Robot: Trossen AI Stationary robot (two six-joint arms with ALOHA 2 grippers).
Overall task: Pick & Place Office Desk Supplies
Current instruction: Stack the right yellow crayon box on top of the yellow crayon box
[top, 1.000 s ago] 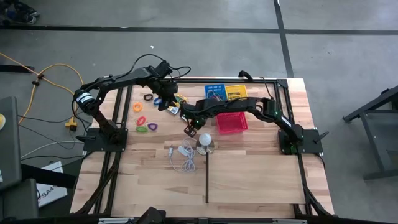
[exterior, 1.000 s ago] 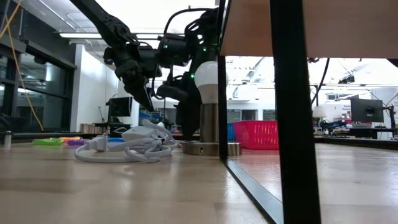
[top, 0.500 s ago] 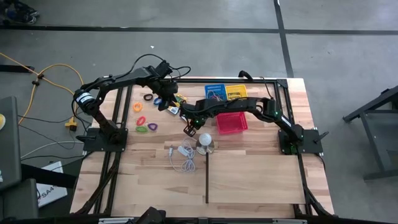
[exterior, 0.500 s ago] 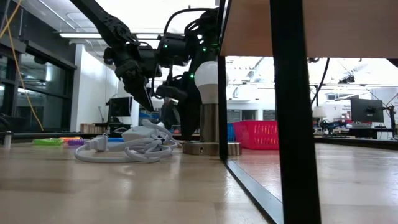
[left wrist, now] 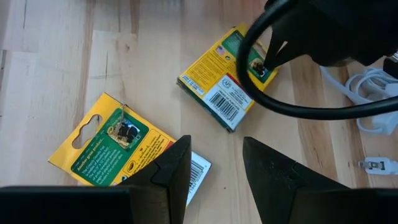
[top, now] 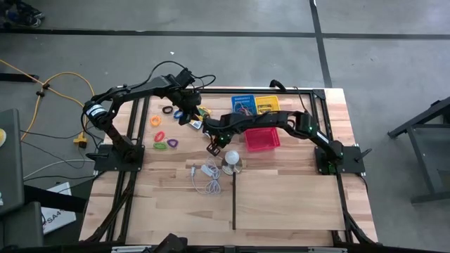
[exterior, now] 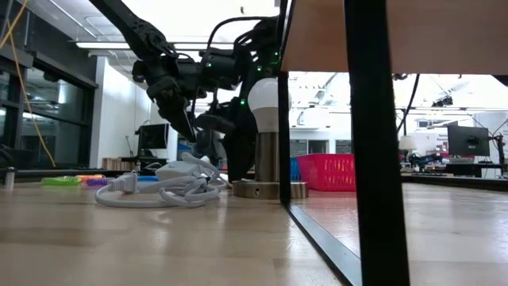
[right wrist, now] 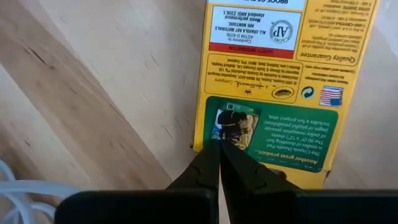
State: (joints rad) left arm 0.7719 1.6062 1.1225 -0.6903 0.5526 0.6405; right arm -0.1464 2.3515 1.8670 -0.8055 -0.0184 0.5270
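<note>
Two yellow-and-green packets lie flat on the wood. One (left wrist: 118, 146) is just beyond my open left gripper (left wrist: 214, 165), which hovers above the table (top: 191, 121) and holds nothing. The other packet (right wrist: 273, 81) (left wrist: 227, 78) lies under my right arm. My right gripper (right wrist: 217, 155) (top: 211, 145) is shut and points steeply down, its tips at that packet's end edge. Several coloured rings (top: 162, 137) lie on the table to the left of both grippers. My right gripper stands with its shut fingertips (right wrist: 214, 149) at the packet's end edge (right wrist: 205, 144), next to the green panel, coming steeply from above. The packet lies flat on the table. Whether the tips touch it I cannot tell.
A white bulb on a silvery base (top: 232, 160) and a coiled white cord (top: 207, 176) sit just nearer than my right gripper. A red bin (top: 261, 138), a blue bin (top: 242, 104) and a yellow bin (top: 267, 104) stand to the right. A dark upright post (exterior: 373, 143) blocks part of the low view.
My right gripper has sunk slightly toward the yellow-and-green packet and stays shut.
</note>
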